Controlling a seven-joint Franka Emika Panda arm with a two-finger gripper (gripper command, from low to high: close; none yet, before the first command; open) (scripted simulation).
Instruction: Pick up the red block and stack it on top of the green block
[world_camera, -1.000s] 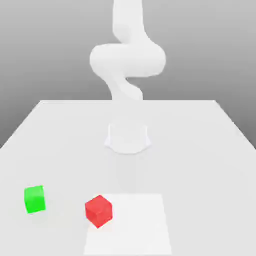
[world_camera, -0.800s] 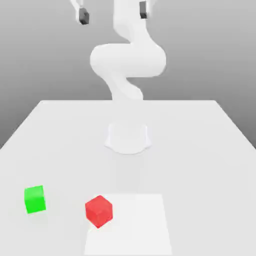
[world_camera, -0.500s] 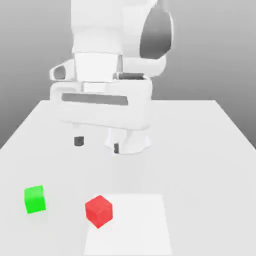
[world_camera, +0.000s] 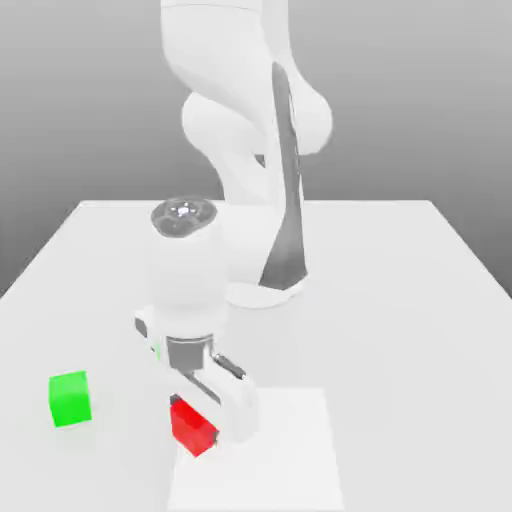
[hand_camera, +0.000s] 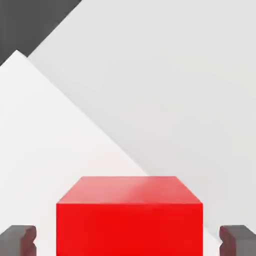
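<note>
The red block (world_camera: 190, 432) sits on the table near the front, on the corner of a paler square patch. My gripper (world_camera: 200, 418) has come down over it, and the white hand covers the block's top and right side. In the hand view the red block (hand_camera: 129, 220) lies between the two dark fingertips (hand_camera: 19, 239), with a narrow gap on each side, so the gripper (hand_camera: 128, 241) is open around it without touching. The green block (world_camera: 69, 399) rests on the table towards the exterior view's left of the red one, well apart from the hand.
The white table (world_camera: 400, 300) reaches back to the arm's base (world_camera: 262, 290). A paler square patch (world_camera: 285, 450) lies at the front, under and to the exterior view's right of the red block. The bent arm stands over the middle of the table.
The hand has dropped from high above the table down onto the red block, and its fingers now straddle the cube. Neither block has moved.
</note>
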